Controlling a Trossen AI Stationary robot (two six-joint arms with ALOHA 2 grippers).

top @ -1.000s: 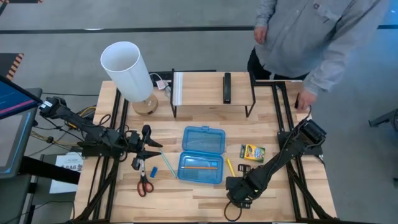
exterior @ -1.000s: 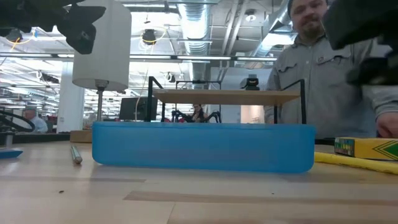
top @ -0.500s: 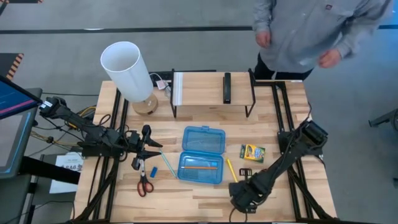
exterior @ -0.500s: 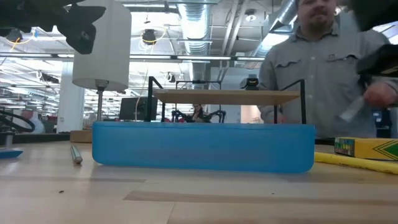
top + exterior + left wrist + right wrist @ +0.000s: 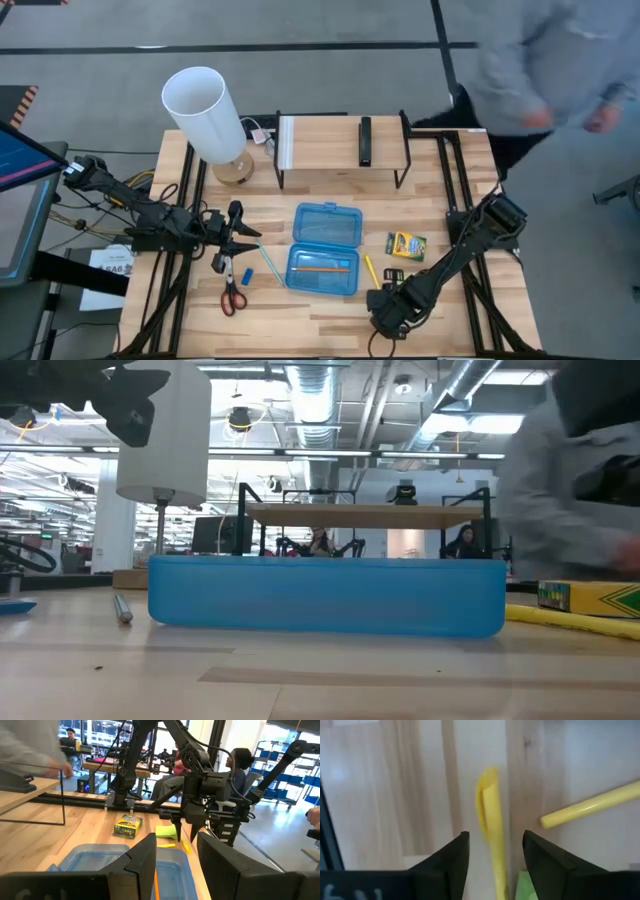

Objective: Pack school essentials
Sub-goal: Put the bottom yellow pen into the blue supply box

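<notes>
Two arms in high view: left gripper (image 5: 247, 239) parked left of blue case (image 5: 325, 248), fingers slightly parted, holding nothing; scissors (image 5: 232, 291), blue eraser (image 5: 245, 275), light-blue stick (image 5: 270, 262) near it. Right gripper (image 5: 388, 291) low by case's right edge, near yellow pencil (image 5: 370, 269); crayon box (image 5: 406, 244) beyond. Orange pencil (image 5: 327, 268) inside case.
Left wrist view: green sticky pad (image 5: 167, 831) under right gripper.
Right wrist view: fingers apart, empty, straddling yellow pen; pencil (image 5: 590, 804) beside.

A wooden table (image 5: 330, 310) with school things spread on it.
On it: open blue case (image 5: 325, 248), scissors (image 5: 232, 290), eraser (image 5: 246, 275), blue stick (image 5: 270, 262), crayon box (image 5: 406, 245), yellow pencil (image 5: 371, 270), lamp (image 5: 210, 120), small shelf (image 5: 340, 140).
</notes>
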